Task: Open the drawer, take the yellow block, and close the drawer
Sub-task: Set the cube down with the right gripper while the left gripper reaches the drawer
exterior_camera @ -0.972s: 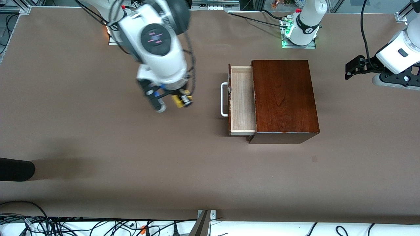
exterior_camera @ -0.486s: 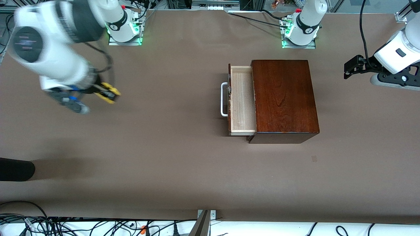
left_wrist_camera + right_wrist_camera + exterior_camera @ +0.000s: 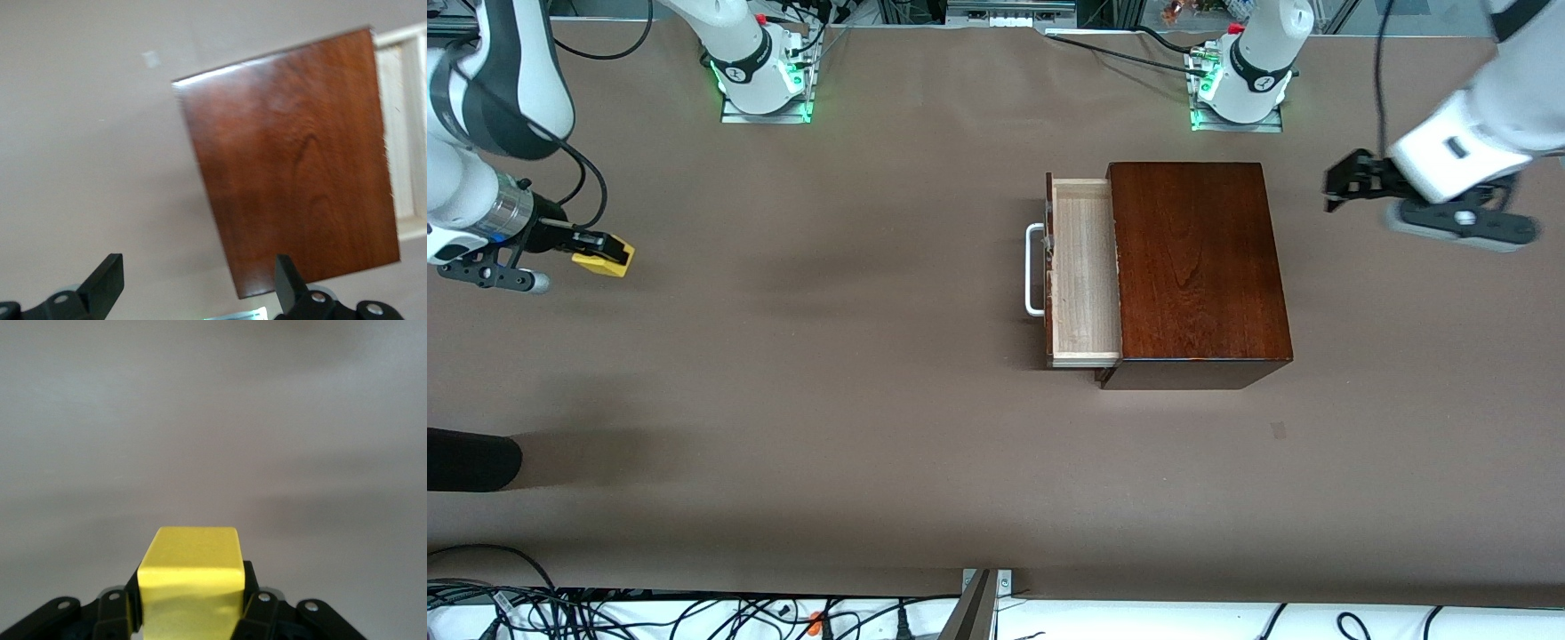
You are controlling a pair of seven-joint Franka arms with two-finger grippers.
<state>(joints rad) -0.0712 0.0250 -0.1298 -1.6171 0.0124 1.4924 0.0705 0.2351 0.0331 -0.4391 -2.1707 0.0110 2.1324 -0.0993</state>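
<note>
Front view: brown table [image 3: 827, 427], cables [image 3: 605, 613] along its edge.

Broad brown desk [image 3: 827, 400] bare between the arms, glossy dark wooden box [image 3: 1196, 267] the only bulk, its pale-wood drawer [image 3: 1083, 271] pulled out toward the right arm's end, white bar handle [image 3: 1033, 270] protruding, black object [image 3: 471, 460] at the left edge of the front view

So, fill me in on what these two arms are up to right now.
The right gripper is shut on the yellow block, holding it over the table at the right arm's end. The drawer of the wooden box is pulled out and looks empty. The left gripper hangs open above the table by the box.
</note>
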